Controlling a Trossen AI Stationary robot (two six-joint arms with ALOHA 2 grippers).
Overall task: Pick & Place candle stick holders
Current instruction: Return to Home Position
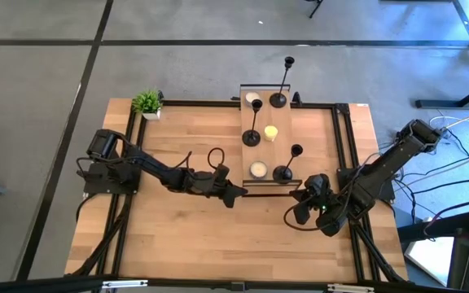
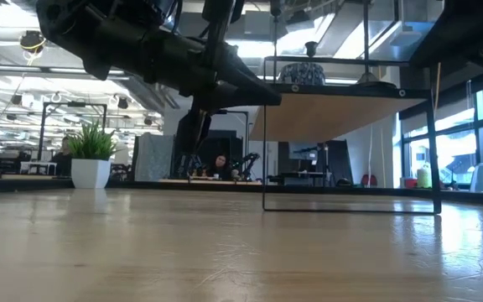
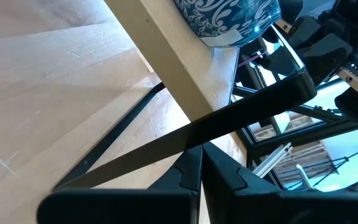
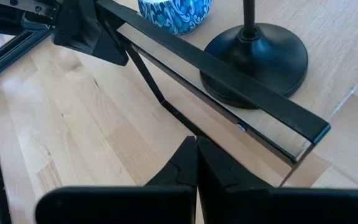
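Three black candle stick holders stand upright by their round bases on a raised wooden shelf [image 1: 287,122]: a tall one at the far end [image 1: 279,98], one at mid left [image 1: 252,137], and a short one near the front right [image 1: 283,172], whose base [image 4: 260,59] shows in the upper right of the right wrist view. My left gripper [image 1: 236,195] is shut at the shelf's near left corner, its tips [image 3: 201,155] right under the black edge bar [image 3: 253,106]. My right gripper [image 1: 302,213] is shut over the table, short of the shelf's near right corner [image 4: 309,134]. My left gripper's shut fingertips lie level against the underside of the shelf's black near edge bar [image 3: 185,140], close to its left corner, coming from the table's left. I cannot tell whether they touch the bar or stand just short of it.
Small candles sit on the shelf: a white one at the far left [image 1: 253,98], a yellow one in the middle [image 1: 271,133], a blue-patterned one at the near left [image 1: 258,169]. A potted plant [image 1: 146,103] stands at the table's far left corner. Bare wood lies in front of the shelf.
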